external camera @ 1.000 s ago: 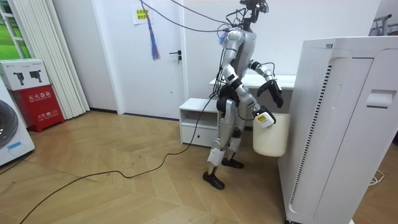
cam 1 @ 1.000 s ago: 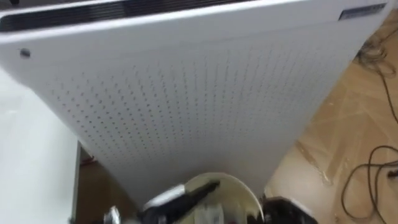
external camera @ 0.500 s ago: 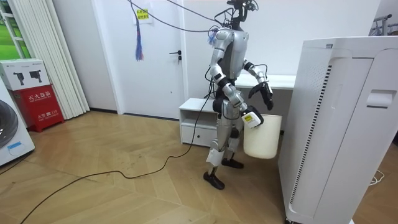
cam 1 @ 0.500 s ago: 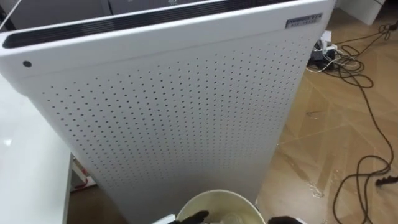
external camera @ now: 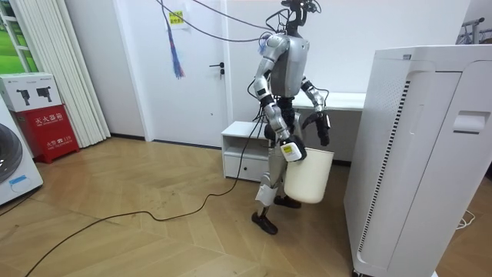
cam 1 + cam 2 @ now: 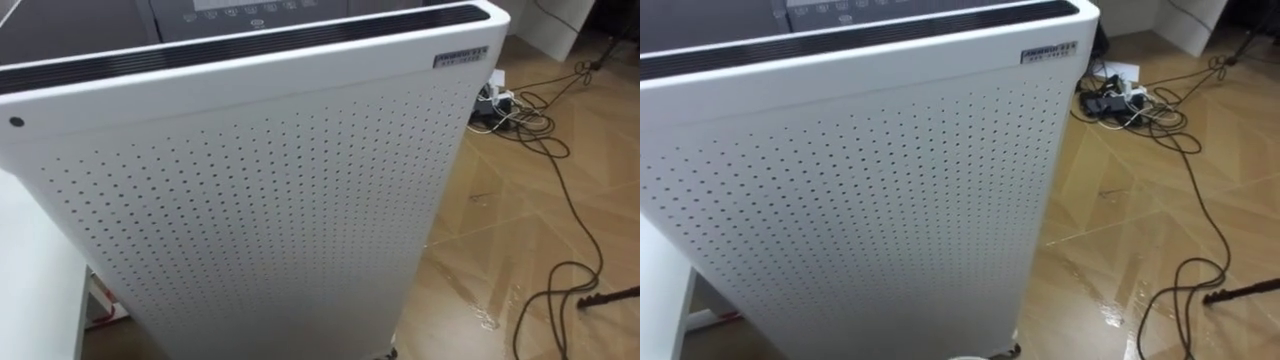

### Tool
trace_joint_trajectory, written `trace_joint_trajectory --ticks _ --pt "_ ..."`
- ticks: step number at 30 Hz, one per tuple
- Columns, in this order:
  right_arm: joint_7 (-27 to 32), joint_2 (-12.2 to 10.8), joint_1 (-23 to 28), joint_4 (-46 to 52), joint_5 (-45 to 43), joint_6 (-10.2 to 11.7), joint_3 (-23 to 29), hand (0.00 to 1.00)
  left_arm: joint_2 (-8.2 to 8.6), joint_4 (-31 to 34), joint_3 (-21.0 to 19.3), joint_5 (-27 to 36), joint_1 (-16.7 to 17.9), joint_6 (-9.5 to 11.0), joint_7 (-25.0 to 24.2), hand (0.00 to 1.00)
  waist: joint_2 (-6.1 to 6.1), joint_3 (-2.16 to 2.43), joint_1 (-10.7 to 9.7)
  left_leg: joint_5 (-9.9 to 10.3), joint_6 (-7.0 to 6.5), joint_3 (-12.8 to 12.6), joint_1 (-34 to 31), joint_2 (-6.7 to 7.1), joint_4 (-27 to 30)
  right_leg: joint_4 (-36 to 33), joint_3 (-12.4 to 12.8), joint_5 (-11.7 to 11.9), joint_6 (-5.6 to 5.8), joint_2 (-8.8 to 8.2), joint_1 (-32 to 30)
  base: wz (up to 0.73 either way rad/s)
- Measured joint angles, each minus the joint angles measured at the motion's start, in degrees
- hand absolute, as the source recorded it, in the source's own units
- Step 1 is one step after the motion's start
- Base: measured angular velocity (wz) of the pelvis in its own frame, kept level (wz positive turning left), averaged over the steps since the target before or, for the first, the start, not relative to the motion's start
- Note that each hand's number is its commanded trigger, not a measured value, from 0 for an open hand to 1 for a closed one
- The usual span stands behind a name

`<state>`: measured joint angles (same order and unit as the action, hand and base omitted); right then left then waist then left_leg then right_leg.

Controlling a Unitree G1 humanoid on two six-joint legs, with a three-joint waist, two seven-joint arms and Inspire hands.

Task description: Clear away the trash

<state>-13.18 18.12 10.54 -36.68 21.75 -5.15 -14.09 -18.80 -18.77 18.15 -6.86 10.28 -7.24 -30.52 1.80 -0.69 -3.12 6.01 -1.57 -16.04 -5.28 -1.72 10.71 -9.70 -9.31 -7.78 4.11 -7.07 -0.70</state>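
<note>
Now right hand [image 5: 290, 151], fingers round bin [image 5: 309, 177] rim.

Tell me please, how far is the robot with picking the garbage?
Done: the bin is off the floor, carried by its rim in the right hand. In hand: the robot stands facing the white air purifier, left hand held at about waist height. Left: finding and picking garbage; whether the bin holds any I cannot tell.
</note>
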Motion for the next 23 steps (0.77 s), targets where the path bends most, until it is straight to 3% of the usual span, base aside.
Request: trace_joint_trajectory --ticks 7,9,10,11,13,18,23 --pt "-0.4 -1.5 -0.4 -8.3 0.8 0.7 2.0 1.00 0.72 -6.5 0.0 2.3 0.8 1.1 1.9 0.00 0.43 0.29 -0.2 0.3 0.31 -0.4 1.1 -0.17 -0.1 0.3 0.1 -0.1 -0.08 0.15 1.0 -0.03" --pt "-0.3 -3.0 -1.3 -12.5 1.5 1.4 3.7 1.00 1.51 -14.0 -0.1 4.9 0.3 3.1 3.9 0.00 0.63 0.63 -0.2 0.4 0.51 -0.6 1.9 -0.26 -0.4 1.1 0.1 -0.1 -0.09 0.31 1.9 -0.08" --pt "-0.3 -3.3 -1.1 -13.0 1.8 1.5 4.2 1.00 1.67 -15.5 -0.2 5.3 0.4 3.2 4.5 0.00 0.93 0.66 -0.2 0.5 0.60 -0.7 2.1 -0.31 -0.4 1.1 0.1 -0.1 -0.13 0.35 2.0 -0.04" --pt "-0.2 -3.5 -1.0 -14.3 2.7 2.0 4.5 1.00 1.88 -18.0 -0.5 6.2 0.5 3.4 5.5 0.00 0.67 0.97 -0.3 0.5 0.66 -0.7 2.2 -0.35 -0.4 1.0 0.1 -0.2 -0.20 0.39 2.0 0.00" --pt "0.0 -4.5 -0.9 -17.2 3.1 2.5 6.7 1.00 3.27 -22.9 -2.4 8.4 0.4 4.6 7.3 0.00 0.98 0.73 -0.3 0.5 0.70 -0.7 2.3 -0.39 -0.5 1.1 0.2 -0.2 -0.22 0.45 2.2 0.00" --pt "0.1 -6.6 -1.0 -23.2 4.6 4.0 11.5 1.00 7.20 -33.4 -7.6 14.4 0.0 7.6 11.9 0.00 1.07 0.68 -0.1 0.8 1.11 -1.1 3.2 -0.51 -0.9 1.7 0.5 -0.9 -0.29 0.65 2.8 -0.02" --pt "1.6 -8.4 -0.8 -27.1 4.5 5.0 15.3 1.00 9.23 -38.2 -13.6 16.6 0.8 8.0 15.9 0.00 1.16 0.65 0.3 1.3 1.89 -1.3 4.4 -0.79 -1.4 2.0 0.8 -1.0 -0.66 1.06 3.9 -0.03"
